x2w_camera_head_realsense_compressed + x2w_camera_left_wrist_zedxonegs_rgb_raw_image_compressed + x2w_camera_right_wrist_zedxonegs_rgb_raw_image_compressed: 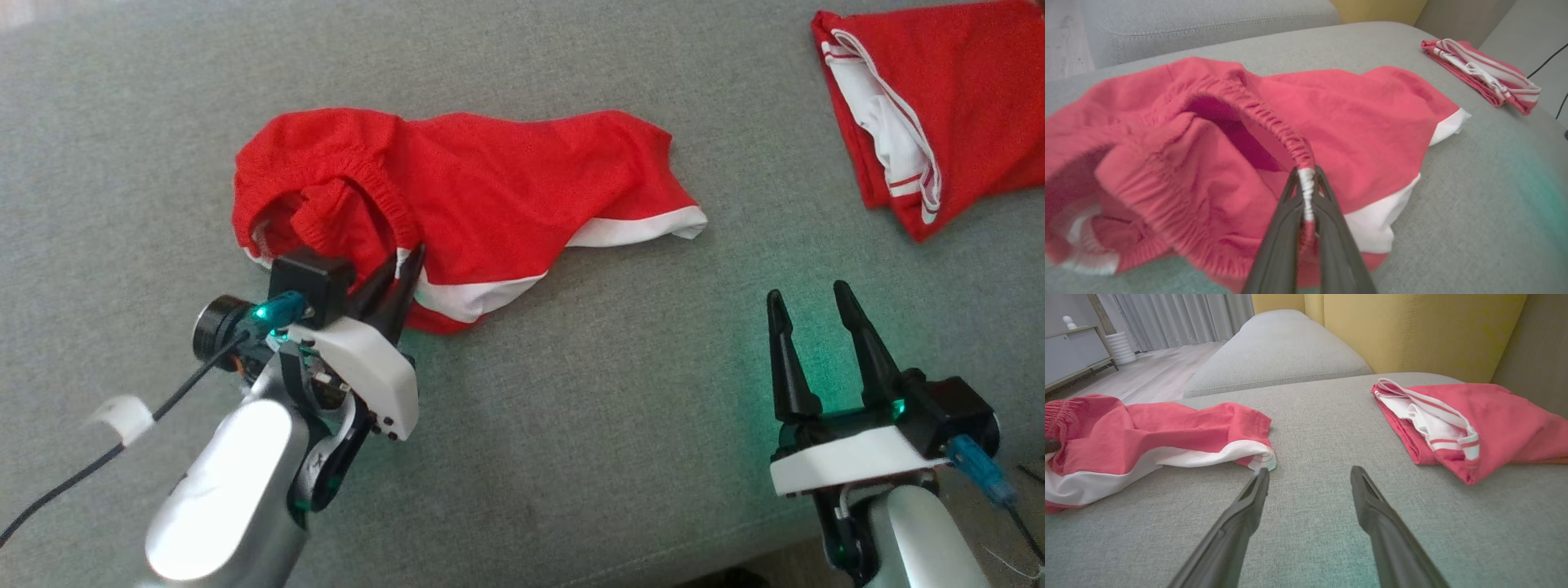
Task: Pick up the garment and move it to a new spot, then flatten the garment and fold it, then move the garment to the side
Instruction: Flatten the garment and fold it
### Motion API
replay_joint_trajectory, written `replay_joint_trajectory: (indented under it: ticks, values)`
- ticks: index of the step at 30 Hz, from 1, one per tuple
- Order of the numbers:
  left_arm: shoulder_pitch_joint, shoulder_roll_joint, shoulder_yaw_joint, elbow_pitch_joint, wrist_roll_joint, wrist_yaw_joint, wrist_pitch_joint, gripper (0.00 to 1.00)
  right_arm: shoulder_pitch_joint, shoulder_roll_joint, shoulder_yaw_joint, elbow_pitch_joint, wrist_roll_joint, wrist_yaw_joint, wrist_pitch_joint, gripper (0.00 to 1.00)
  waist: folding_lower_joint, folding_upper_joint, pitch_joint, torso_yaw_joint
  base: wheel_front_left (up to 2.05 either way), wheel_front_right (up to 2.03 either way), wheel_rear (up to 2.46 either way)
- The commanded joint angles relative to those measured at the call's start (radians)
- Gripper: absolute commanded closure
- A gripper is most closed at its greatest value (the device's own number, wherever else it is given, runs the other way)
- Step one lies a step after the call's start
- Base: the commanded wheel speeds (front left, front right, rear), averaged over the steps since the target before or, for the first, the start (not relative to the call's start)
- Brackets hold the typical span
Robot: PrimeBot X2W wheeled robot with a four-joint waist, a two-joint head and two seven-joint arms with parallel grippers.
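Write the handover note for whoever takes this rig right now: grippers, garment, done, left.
Left gripper: shut on the elastic waistband of the crumpled red garment.
Right gripper: open, empty, above the grey cushion.
The garment lies mid-cushion; a second red garment lies folded at the far right.
Done: grasp. Left: lift, move, flatten, fold, set aside.

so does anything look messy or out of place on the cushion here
Only the red garment in the middle: it lies crumpled, its elastic waistband bunched and gaping, a white hem twisted out. The left gripper is shut on that waistband. The other red garment at the far right lies folded. Nothing looks torn or spilled.
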Motion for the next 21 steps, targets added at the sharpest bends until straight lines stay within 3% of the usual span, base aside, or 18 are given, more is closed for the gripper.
replay_joint_trajectory:
  ticks: [1, 9, 12, 15, 21]
  values:
    - [-0.028, 0.014, 0.035, -0.042, -0.012, -0.011, -0.014, 1.00, -0.010, -0.005, 0.015, -0.025, 0.005, 0.008, -0.011, 0.00, -0.0001, 0.0000, -0.011, 0.008, 0.00, 0.00, 0.00]
    - [0.142, 0.034, 0.099, -0.225, -0.126, 0.001, -0.057, 1.00, 0.026, -0.005, -0.020, -0.025, -0.016, 0.008, -0.011, 0.00, -0.0001, 0.0000, -0.061, 0.058, 0.00, 0.00, 0.00]
    - [0.233, 0.048, 0.115, -0.284, -0.206, -0.018, -0.050, 1.00, 0.036, -0.005, -0.028, -0.028, -0.026, 0.008, -0.011, 0.00, -0.0001, 0.0000, -0.070, 0.084, 0.00, 0.00, 0.00]
    - [0.301, 0.064, 0.127, -0.284, -0.258, -0.031, -0.046, 1.00, 0.040, -0.005, -0.031, -0.030, -0.040, 0.008, -0.011, 0.00, -0.0001, 0.0000, -0.069, 0.109, 0.00, 0.00, 0.00]
    - [0.349, 0.041, 0.153, -0.169, -0.326, -0.043, -0.083, 1.00, 0.041, -0.005, -0.035, -0.032, -0.061, 0.008, -0.011, 0.00, -0.0001, 0.0000, -0.073, 0.142, 0.00, 0.00, 0.00]
